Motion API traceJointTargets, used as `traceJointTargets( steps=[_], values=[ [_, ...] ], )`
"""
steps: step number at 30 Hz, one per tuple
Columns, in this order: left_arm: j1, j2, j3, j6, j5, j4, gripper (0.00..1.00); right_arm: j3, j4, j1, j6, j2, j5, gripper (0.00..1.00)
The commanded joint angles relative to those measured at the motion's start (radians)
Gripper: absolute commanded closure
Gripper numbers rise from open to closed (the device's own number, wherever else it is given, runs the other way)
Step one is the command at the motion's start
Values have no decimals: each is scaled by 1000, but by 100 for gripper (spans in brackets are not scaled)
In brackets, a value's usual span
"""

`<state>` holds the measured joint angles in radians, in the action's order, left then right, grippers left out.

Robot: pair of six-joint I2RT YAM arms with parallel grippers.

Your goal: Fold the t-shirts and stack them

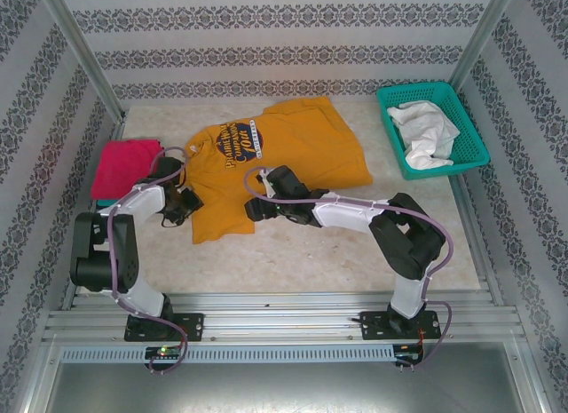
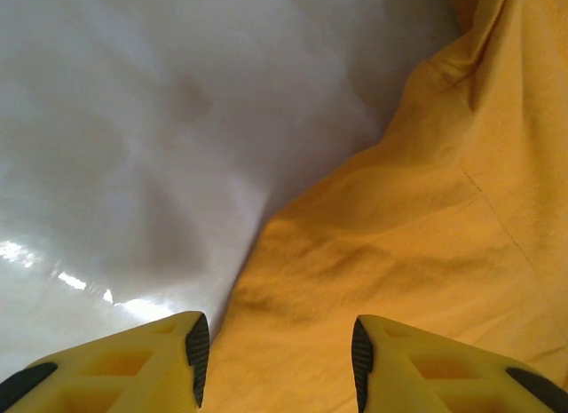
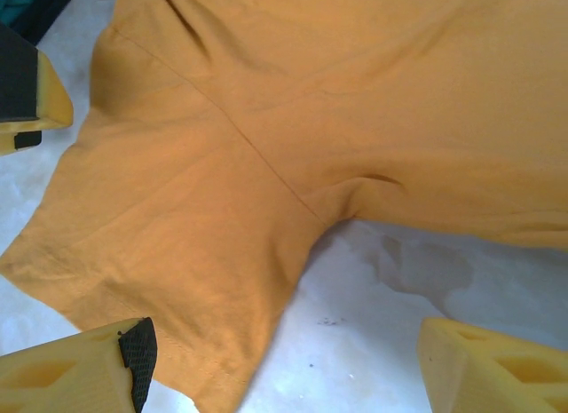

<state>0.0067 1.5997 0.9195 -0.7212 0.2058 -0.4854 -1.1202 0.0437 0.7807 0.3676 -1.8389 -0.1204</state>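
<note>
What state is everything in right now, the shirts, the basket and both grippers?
orange t-shirt: unfolded, spread out logo up, slightly rumpled.
magenta t-shirt: folded, lying far left.
basket: upright, holding a crumpled white cloth.
left gripper: open, over the orange t-shirt's edge.
right gripper: wide open, above a sleeve.

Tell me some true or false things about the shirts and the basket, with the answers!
1. The orange shirt lies spread out on the table. True.
2. The basket holds a pink cloth. False: a white cloth is in it.
3. The pink shirt lies on the left side of the orange shirt. True.
4. The right fingers are squeezing the orange shirt. False: they stand wide apart over its sleeve, holding nothing.
</note>
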Motion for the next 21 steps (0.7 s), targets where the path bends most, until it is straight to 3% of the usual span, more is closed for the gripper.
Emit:
traceJointTargets(
  steps=[1, 10, 21],
  values=[
    [-3, 43, 30, 22, 15, 29, 54, 17, 4, -9, 13, 47, 22, 23],
    [-3, 117, 98, 58, -26, 22, 55, 39, 2, -14, 12, 68, 37, 23],
    [-3, 155, 120, 48, 3, 31, 59, 44, 2, -15, 16, 73, 39, 23]
  ],
)
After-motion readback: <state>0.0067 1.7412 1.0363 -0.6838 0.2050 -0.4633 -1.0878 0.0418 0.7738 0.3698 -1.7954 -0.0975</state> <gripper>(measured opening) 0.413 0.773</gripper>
